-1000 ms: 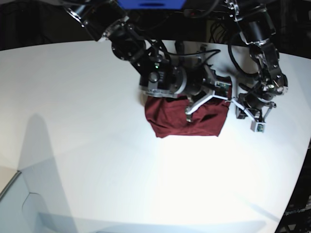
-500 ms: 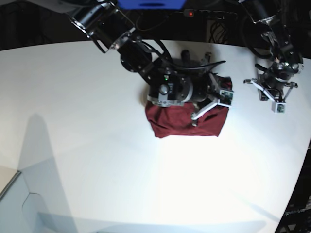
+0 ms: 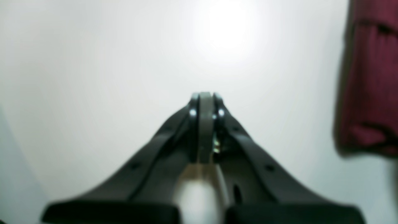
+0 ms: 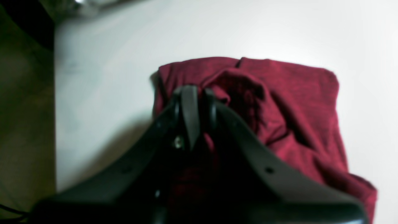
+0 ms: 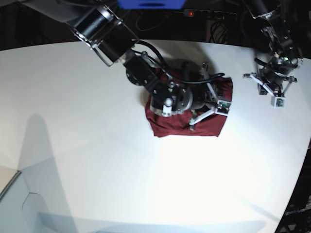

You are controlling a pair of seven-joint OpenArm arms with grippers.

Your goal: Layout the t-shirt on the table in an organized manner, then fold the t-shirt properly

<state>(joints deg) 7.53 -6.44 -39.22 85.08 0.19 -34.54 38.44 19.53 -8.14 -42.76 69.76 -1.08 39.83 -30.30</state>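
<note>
Over the shirt (image 5: pixel 187 124), which lies bunched on the table (image 5: pixel 87 145), I have my right gripper (image 4: pixel 194 93) low, its jaws pinched on a fold of red cloth near the shirt's edge. My left gripper (image 3: pixel 204 99) hangs well off to the shirt's side, jaws pressed together on nothing. My right arm is nearer, bent down over it.

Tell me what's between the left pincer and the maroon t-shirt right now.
Only bare white tabletop. In the base view, the shut left pincer hangs apart from the folded dark red fabric t-shirt; the left wrist view shows the same empty stretch.
</note>
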